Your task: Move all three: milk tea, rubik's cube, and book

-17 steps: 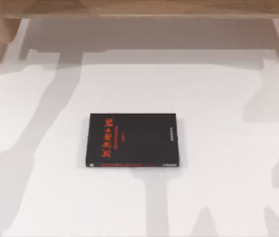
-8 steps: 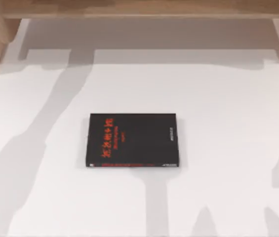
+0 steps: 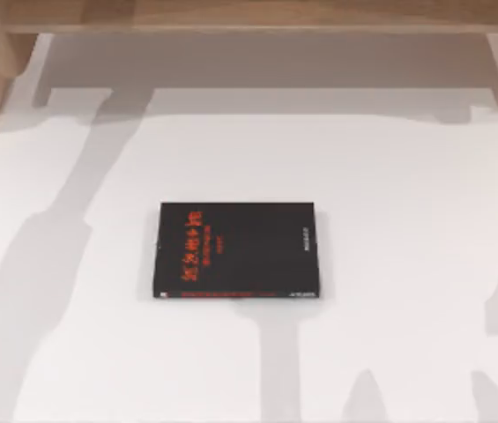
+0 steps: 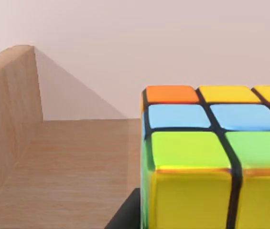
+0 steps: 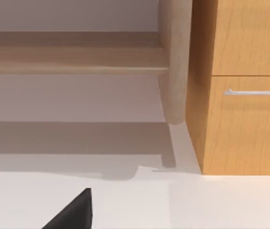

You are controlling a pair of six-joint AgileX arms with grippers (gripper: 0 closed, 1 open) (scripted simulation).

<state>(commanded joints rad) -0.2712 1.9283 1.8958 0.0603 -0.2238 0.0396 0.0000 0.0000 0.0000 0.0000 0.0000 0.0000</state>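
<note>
You have a flat white table [image 3: 390,176] with one large flat black book with red characters [image 3: 236,250] lying on it near the middle; a light wooden shelf surface [image 4: 72,162] carries the multicoloured rubik's cube [image 4: 211,157].

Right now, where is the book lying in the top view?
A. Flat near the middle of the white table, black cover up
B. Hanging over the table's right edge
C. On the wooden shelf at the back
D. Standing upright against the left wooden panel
A: the book lies flat near the middle of the white table, its black cover with red characters facing up.
</note>
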